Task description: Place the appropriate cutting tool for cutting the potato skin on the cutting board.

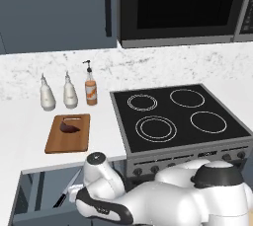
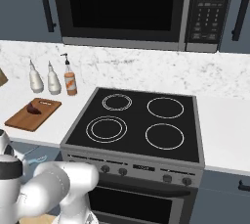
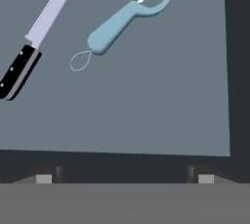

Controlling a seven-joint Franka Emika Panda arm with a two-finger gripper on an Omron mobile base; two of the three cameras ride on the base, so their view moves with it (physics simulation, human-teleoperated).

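The knife blade and the peeler head are cut off by the hand view's top edge.

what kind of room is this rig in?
A home-style kitchen, rendered. A four-ring stove sits in a white counter with a microwave above it, a cutting board lies on the counter, and an open drawer holds a knife and a peeler.

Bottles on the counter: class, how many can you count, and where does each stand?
3, in a row behind the board: white bottle leftmost, second white bottle in the middle, orange pump bottle nearest the stove. None seems hidden.
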